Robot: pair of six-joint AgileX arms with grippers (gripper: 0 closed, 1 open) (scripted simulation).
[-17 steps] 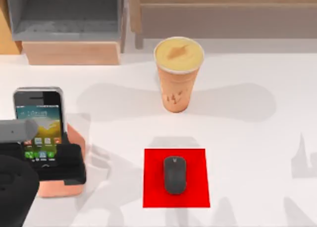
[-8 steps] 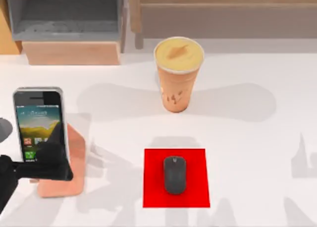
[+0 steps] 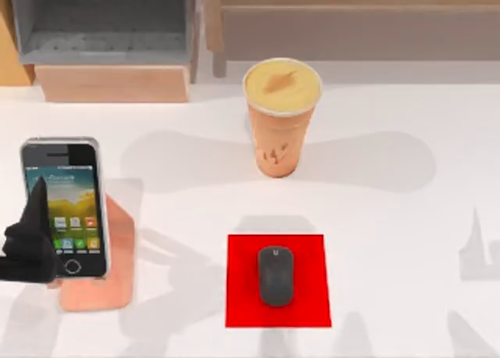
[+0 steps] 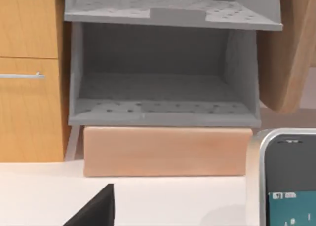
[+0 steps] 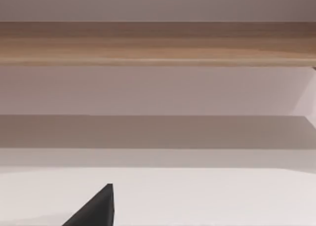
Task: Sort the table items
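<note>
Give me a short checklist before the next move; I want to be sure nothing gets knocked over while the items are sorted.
1. Phone seated on its stand: ok, it leans there with the screen lit.
2. Left gripper clear of the phone: not ok, its dark fingers overlap the phone's left edge from above.
3. Left gripper open or shut: cannot tell.
4. Mouse on the red mat: ok, centred.
5. Cup upright: ok, standing alone behind the mat.
6. Right gripper's position: cannot tell.

Place: rendered office-like desk
Evidence: white table (image 3: 391, 217), wooden and grey shelf units (image 3: 109, 37), mouse (image 3: 276, 275) on red mat (image 3: 242, 295)
</note>
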